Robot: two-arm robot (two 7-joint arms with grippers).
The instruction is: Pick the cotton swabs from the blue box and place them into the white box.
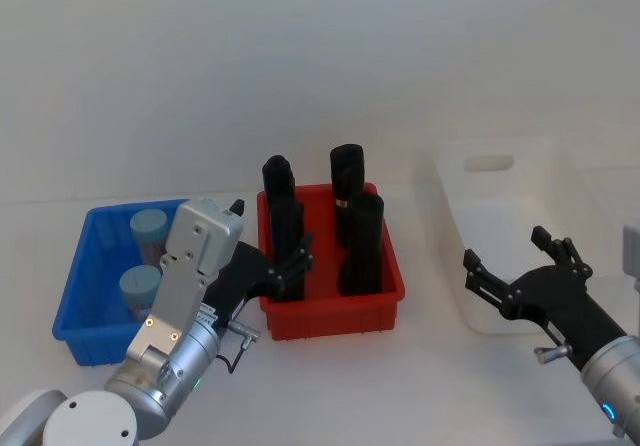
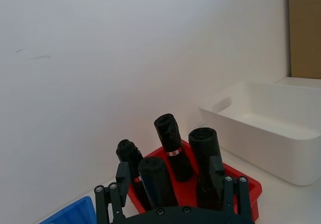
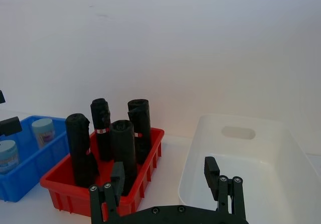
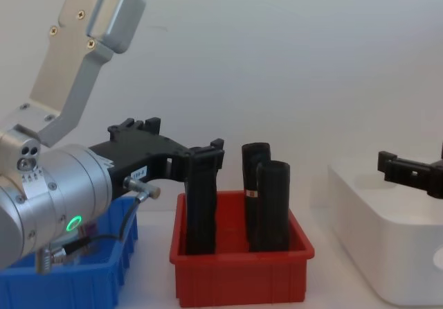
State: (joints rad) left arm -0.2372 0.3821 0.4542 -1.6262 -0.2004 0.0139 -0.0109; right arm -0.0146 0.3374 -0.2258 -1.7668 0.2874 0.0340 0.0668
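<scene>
Done: nothing; white box (image 1: pixel 452 198) at 3 o'clock is empty.
To do: your two swabs (image 1: pixel 150 228), blue box (image 1: pixel 75 266), 9 o'clock.
Claws: left claw (image 2: pixel 169 176), right claw (image 1: pixel 506 248) both open.

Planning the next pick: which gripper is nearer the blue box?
Left. The left gripper hangs beside the blue box, at the left edge of the red bin; the right gripper is over by the white box.

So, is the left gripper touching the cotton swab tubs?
Apart. The head view shows the left gripper open beside the red bin, well to the side of both tubs in the blue box.
</scene>
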